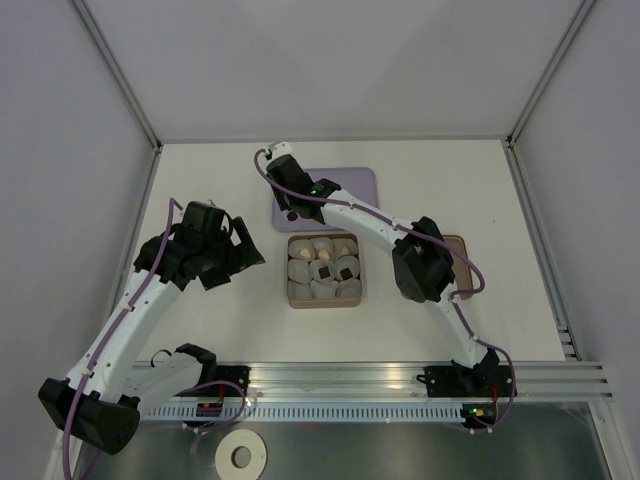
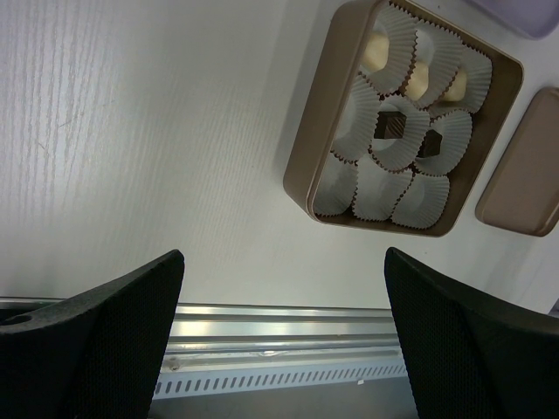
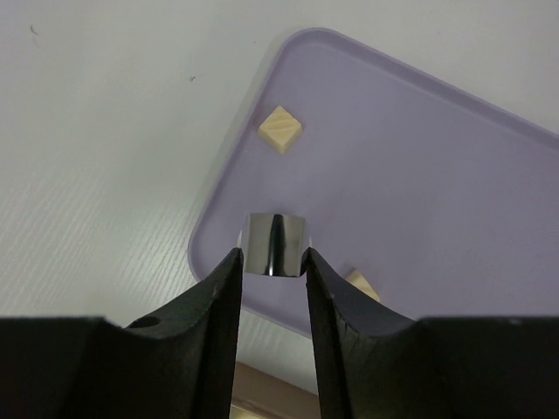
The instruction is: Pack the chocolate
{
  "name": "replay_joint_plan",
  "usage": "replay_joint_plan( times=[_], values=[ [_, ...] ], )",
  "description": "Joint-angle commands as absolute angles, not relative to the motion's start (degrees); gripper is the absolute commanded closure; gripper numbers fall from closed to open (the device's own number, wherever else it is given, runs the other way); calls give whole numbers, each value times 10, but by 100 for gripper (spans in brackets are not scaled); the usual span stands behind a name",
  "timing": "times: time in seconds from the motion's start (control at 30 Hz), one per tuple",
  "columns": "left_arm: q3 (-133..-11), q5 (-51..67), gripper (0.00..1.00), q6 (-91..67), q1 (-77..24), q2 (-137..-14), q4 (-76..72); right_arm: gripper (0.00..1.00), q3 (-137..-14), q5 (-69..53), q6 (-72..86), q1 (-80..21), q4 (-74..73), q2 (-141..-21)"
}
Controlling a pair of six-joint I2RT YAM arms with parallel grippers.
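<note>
My right gripper [image 1: 290,213] [image 3: 272,255] is shut on a glossy dark brown chocolate [image 3: 276,237] and holds it over the near left corner of the purple tray [image 1: 352,184] [image 3: 419,175]. Two cream chocolates [image 3: 279,128] [image 3: 363,285] lie on that tray. The tan box [image 1: 291,272] [image 2: 316,131] holds white paper cups. Its cups hold cream pieces [image 2: 377,49] in one row and two dark pieces [image 2: 393,127] in the middle. My left gripper [image 1: 236,256] [image 2: 284,255] is open and empty, left of the box.
The flat brown lid [image 1: 462,250] [image 2: 521,175] lies right of the box. An aluminium rail [image 1: 350,378] [image 2: 279,327] runs along the table's near edge. A white tape roll [image 1: 241,456] lies below the rail. Walls enclose the table.
</note>
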State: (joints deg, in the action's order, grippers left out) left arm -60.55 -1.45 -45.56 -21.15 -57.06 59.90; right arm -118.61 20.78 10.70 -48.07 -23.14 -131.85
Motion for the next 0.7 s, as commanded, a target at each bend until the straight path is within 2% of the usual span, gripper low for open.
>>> replay_joint_plan(
  times=[0.0, 0.43, 0.67],
  values=[
    [-603, -23, 0, -452, -214, -566, 592, 60, -1219, 206, 103, -475, -210, -1326],
    [-600, -25, 0, -452, -214, -568, 590, 60, -1223, 194, 110, -472, -207, -1343],
    [-602, -25, 0, -453, -214, -570, 588, 72, -1216, 198, 110, -472, -210, -1327]
  ],
)
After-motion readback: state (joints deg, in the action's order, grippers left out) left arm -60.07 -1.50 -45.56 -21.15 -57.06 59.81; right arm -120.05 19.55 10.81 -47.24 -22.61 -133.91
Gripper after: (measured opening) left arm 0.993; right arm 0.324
